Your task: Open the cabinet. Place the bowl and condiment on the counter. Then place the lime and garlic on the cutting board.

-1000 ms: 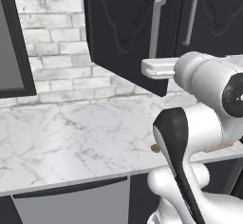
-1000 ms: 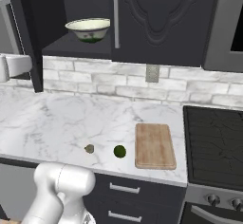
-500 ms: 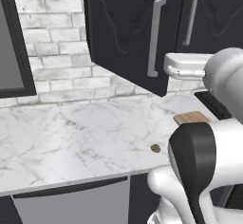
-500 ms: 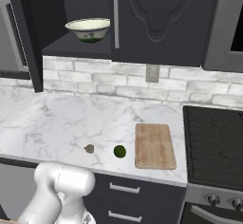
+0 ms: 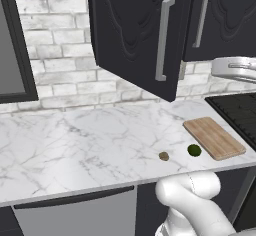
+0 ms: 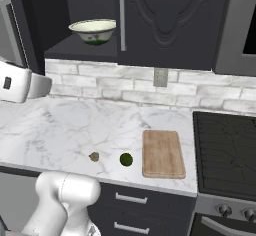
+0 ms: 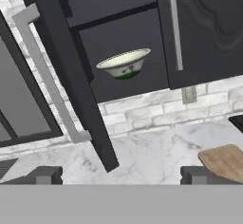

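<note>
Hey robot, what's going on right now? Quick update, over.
Tool open, empty. Cabinet door swung open; bowl on shelf. Lime and garlic on counter, off cutting board.

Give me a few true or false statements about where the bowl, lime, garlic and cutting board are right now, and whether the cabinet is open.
1. The cabinet door on the left stands open. True.
2. The bowl sits on the counter. False: it is on the shelf inside the cabinet.
3. The lime lies on the cutting board. False: it rests on the counter beside the board.
4. The garlic lies on the counter, on the far side of the lime from the board. True.
5. The claw is closed on the bowl. False: it is open and holds nothing.
</note>
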Robot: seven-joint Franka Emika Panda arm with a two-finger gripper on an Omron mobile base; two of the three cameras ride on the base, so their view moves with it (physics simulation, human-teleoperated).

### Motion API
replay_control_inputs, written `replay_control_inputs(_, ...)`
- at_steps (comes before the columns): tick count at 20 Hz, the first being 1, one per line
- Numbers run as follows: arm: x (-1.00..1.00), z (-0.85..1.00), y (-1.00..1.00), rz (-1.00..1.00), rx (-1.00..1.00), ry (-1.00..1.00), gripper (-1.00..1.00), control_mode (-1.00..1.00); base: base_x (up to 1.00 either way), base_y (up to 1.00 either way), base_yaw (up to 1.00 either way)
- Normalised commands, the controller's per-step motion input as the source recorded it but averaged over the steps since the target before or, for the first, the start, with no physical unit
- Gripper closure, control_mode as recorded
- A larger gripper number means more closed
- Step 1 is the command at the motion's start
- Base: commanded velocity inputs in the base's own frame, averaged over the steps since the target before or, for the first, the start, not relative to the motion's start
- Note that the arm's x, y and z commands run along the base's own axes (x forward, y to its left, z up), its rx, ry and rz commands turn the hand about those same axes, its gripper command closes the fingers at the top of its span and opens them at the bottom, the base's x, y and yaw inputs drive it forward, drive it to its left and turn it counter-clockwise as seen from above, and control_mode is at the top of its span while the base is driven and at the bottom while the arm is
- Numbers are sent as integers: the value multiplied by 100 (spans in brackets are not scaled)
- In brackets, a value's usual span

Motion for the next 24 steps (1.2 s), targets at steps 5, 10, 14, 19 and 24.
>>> replay_control_inputs(5,19,-33,-58,42,16,26,-100,-100,0,0,0)
replay_control_inputs(10,10,-10,-23,30,21,1,-100,-100,0,0,0)
replay_control_inputs(14,0,0,19,6,-1,-34,-100,-100,0,0,0)
replay_control_inputs(19,16,0,49,-1,-1,-12,-100,-100,0,0,0)
replay_control_inputs(24,23,5,12,0,9,20,-100,-100,0,0,0)
